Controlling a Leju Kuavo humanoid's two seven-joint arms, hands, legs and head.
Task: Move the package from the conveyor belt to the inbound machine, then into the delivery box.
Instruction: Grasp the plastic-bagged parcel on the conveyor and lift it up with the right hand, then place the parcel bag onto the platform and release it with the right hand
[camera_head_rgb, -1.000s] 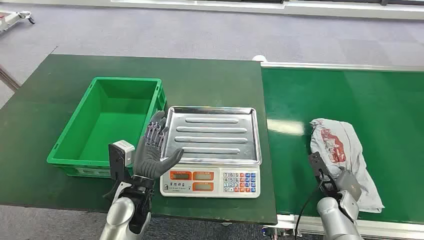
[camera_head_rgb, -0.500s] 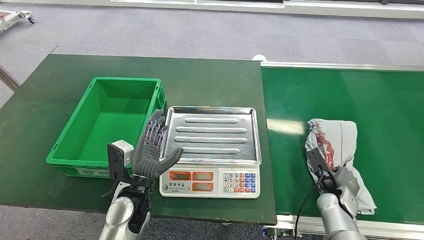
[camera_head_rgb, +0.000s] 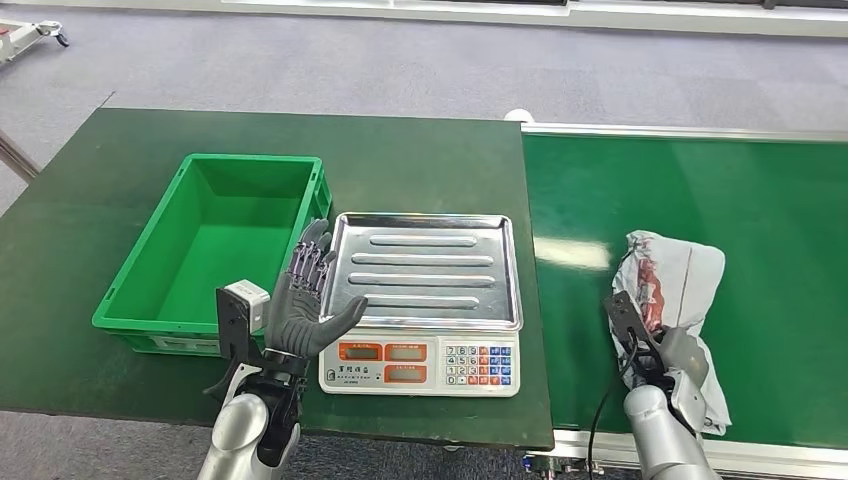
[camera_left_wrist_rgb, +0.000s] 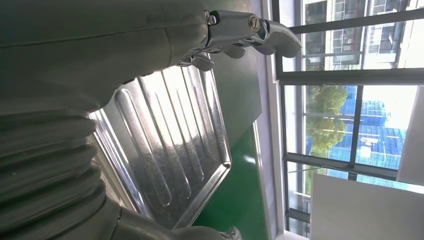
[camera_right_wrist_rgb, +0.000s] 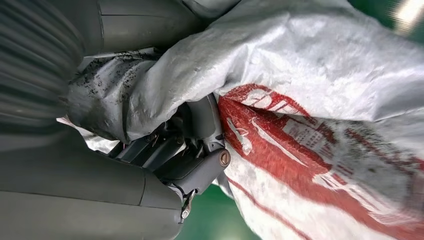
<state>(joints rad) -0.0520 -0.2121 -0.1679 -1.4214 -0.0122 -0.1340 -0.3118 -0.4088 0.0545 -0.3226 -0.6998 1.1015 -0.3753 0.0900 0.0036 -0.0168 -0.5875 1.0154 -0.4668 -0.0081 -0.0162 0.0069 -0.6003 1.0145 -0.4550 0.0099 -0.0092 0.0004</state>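
Head view: the grey-and-red plastic package (camera_head_rgb: 672, 290) is gripped by the right robot hand (camera_head_rgb: 668, 358) near the conveyor belt's (camera_head_rgb: 780, 200) front edge, not yet delivered. The left robot hand (camera_head_rgb: 300, 300) is held open and empty beside the weighing scale (camera_head_rgb: 425, 290). Weighing and placement in the green crate (camera_head_rgb: 215, 240) on the desk (camera_head_rgb: 90, 200) remain.
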